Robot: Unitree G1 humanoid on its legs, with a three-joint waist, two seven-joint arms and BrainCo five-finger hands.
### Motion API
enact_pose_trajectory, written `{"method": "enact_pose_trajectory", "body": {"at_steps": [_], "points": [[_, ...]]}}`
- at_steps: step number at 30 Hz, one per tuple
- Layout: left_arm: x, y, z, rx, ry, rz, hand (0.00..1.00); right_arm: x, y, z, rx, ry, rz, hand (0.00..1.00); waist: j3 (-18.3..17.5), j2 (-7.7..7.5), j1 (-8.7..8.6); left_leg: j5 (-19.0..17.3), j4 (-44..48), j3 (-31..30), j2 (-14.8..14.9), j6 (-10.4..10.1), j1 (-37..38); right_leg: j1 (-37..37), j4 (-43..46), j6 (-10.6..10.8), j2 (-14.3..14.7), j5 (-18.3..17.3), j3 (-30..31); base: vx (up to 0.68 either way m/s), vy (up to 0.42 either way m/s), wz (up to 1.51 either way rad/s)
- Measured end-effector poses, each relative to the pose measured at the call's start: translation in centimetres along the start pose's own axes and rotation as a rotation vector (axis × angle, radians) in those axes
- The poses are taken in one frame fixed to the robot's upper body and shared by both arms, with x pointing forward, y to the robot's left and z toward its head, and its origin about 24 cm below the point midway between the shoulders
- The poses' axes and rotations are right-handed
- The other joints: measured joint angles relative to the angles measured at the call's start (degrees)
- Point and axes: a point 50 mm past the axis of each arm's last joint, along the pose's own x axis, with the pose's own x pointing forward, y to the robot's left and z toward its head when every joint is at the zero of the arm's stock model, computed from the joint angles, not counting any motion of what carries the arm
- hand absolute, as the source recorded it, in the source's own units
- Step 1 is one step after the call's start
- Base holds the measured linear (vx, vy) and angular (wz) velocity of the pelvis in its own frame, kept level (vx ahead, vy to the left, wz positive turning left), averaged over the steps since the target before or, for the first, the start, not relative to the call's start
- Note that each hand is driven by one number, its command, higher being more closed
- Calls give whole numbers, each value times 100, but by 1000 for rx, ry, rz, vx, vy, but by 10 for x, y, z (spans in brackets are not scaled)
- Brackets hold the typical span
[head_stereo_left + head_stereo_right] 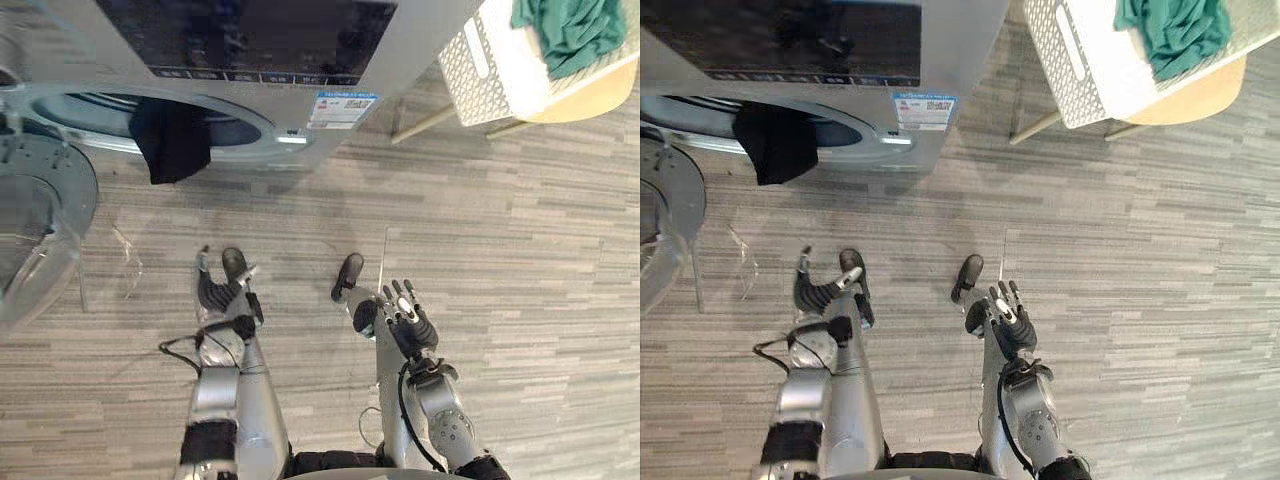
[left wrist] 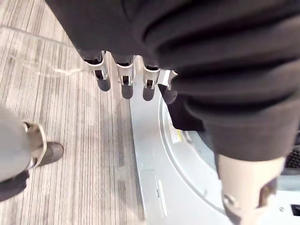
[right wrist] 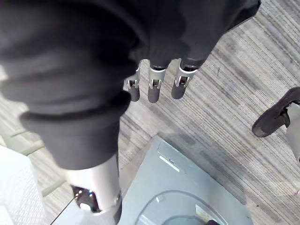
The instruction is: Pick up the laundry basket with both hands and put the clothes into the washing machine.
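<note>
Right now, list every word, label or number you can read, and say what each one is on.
Nothing can be quoted.
On the washing machine front, the sticker: print too small to read.
Along its dark control panel, the row of markings: too small to read.
In the left wrist view, the pale label on its front: blurred.
On the laundry basket: no text seen.

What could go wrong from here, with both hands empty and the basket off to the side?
The basket juts past its small table, so an uneven grab by the left hand and right hand might tip it and spill the green clothes. The black cloth hanging from the washer mouth could slide to the floor. The open door on the left may get bumped.
</note>
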Motion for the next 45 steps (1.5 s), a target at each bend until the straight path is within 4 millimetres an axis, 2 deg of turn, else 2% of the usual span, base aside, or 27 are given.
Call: {"method": "enact_pose_trajectory", "body": {"at_steps": [2, 4, 8, 11, 13, 14, 15, 16, 17, 18, 19, 22, 25, 27, 32, 33, 37, 40, 41, 45], "points": [[-12, -11, -3, -47, 1, -69, 0, -1, -5, -6, -37, 30, -31, 0, -11, 132, 42, 2, -64, 0, -102, 3, 194, 183, 13, 51, -97, -32, -15, -36, 38, 25], [-19, -18, -6, -123, 16, -134, 0, -2, -9, -13, -56, 65, -53, 0, -18, 202, 130, 7, -135, -18, -210, 8, 310, 284, 32, 102, -187, -18, -30, -13, 31, 21], [-19, -26, -14, -328, 92, -204, 0, 9, 1, -29, -100, 151, -26, 0, -16, 206, 132, 49, -144, -204, -308, 28, 186, 313, 26, 116, -273, -30, -216, 0, 5, 25], [2, -46, -6, -578, 162, -246, 0, 22, 13, -35, -124, 184, 5, 0, -13, 193, 142, 192, -310, -336, -382, 35, 9, 290, -80, 117, -343, -19, -452, 4, -3, 32], [22, -53, 10, -746, 171, -248, 0, 31, 23, -36, -142, 196, 29, 0, -7, 140, 143, 248, -372, -372, -392, 30, -135, 187, -148, 118, -338, 18, -511, 6, -2, 13], [37, -54, 24, -847, 167, -228, 0, 35, 28, -36, -153, 200, 40, 0, -9, 120, 132, 298, -398, -405, -397, 36, -279, 83, -194, 96, -331, 57, -557, 19, 16, 3], [55, -50, 41, -936, 152, -203, 0, 40, 34, -36, -162, 207, 55, 0, 14, 72, 98, 378, -453, -446, -412, 41, -421, -29, -239, 50, -331, 105, -610, 28, 16, 3], [64, -48, 50, -970, 141, -190, 0, 41, 37, -36, -163, 211, 65, 0, 31, 30, 91, 392, -472, -453, -412, 34, -478, -92, -245, 41, -328, 111, -620, 42, 11, 0], [82, -38, 65, -1024, 119, -159, 0, 44, 43, -36, -168, 213, 79, 0, 61, -73, 56, 447, -490, -475, -402, 33, -595, -198, -250, 24, -316, 122, -649, 53, -8, 4], [99, -26, 81, -1060, 91, -141, 0, 47, 47, -36, -157, 212, 85, 0, 59, -133, -54, 514, -508, -542, -397, 42, -727, -269, -258, -6, -313, 144, -743, 62, -14, 8], [107, -20, 89, -1070, 78, -133, 0, 48, 48, -34, -148, 204, 87, 0, 54, -141, -90, 544, -516, -580, -393, 38, -793, -307, -277, -21, -311, 154, -785, 82, -17, 13], [137, 22, 131, -1183, -20, -83, 0, 50, 48, -27, -103, 158, 77, 0, 51, -148, -236, 554, -526, -645, -365, 32, -1024, -473, -302, -31, -284, 159, -870, 89, -6, 3], [145, 48, 154, -1207, -110, -59, 0, 51, 51, -24, -91, 137, 89, 0, 49, -151, -275, 559, -541, -647, -347, 23, -1135, -582, -308, -31, -266, 159, -877, 63, -4, -4], [150, 74, 177, -1219, -202, -22, 0, 52, 58, -20, -82, 113, 117, 0, 44, -159, -362, 603, -611, -694, -341, -24, -1287, -715, -330, -31, -253, 159, -934, 51, -12, 1], [153, 107, 209, -1206, -316, 15, 0, 53, 59, -11, -53, 63, 123, 0, 33, -176, -375, 631, -688, -722, -259, -67, -1422, -810, -447, -62, -150, 180, -994, 67, -28, -5], [152, 111, 217, -1200, -338, 15, 0, 54, 57, -7, -49, 44, 116, 0, 33, -177, -382, 638, -712, -721, -253, -76, -1421, -811, -477, -63, -137, 182, -998, 96, -27, 0], [153, 108, 219, -1185, -325, 1, 0, 53, 51, 3, -57, 12, 112, 0, 33, -176, -368, 638, -714, -712, -237, -77, -1430, -810, -512, -66, -115, 187, -1004, 81, -11, -1], [153, 106, 222, -1082, -321, -22, 0, 53, 46, 8, -68, 13, 105, 0, 29, -182, -303, 635, -671, -707, -203, -79, -1431, -781, -577, -70, -55, 252, -964, 57, -7, -5], [154, 108, 221, -1060, -319, -17, 100, 53, 46, 8, -71, 18, 108, 0, 22, -193, -302, 633, -668, -690, -182, -80, -1431, -771, -633, -72, -28, 295, -949, 23, -3, -17], [158, 118, 222, -944, -299, 17, 100, 51, 41, 6, -77, 45, 107, 0, 16, -202, -301, 605, -710, -522, -106, -88, -1432, -758, -1011, 5, 85, 506, -809, -20, 12, -20]]}}
